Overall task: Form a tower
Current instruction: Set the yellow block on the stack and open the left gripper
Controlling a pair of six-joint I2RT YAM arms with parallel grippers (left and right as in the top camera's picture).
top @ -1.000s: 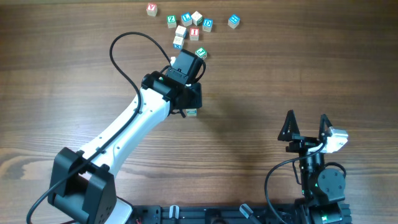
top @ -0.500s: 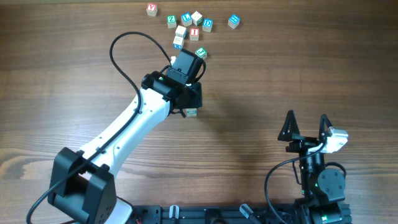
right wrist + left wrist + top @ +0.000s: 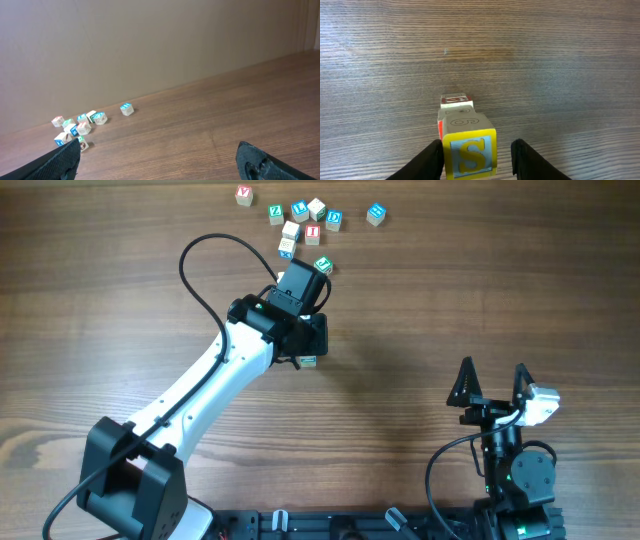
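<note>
The tower shows in the left wrist view as a slim stack seen from above. Its top cube has a yellow frame and a yellow S on blue. My left gripper straddles that top cube and stands open. The left finger lies against the cube, and a gap separates the cube from the right finger. From overhead, the left gripper covers most of the tower. My right gripper stands open and empty near the front right, far from the stack.
Several loose letter cubes lie scattered at the table's far edge, one blue one further right and a green one just behind the left wrist. The same cubes show in the right wrist view. A black cable loops over the left arm.
The left gripper's jaws look slightly wider than half a second ago. The tower and the right arm have not moved.
</note>
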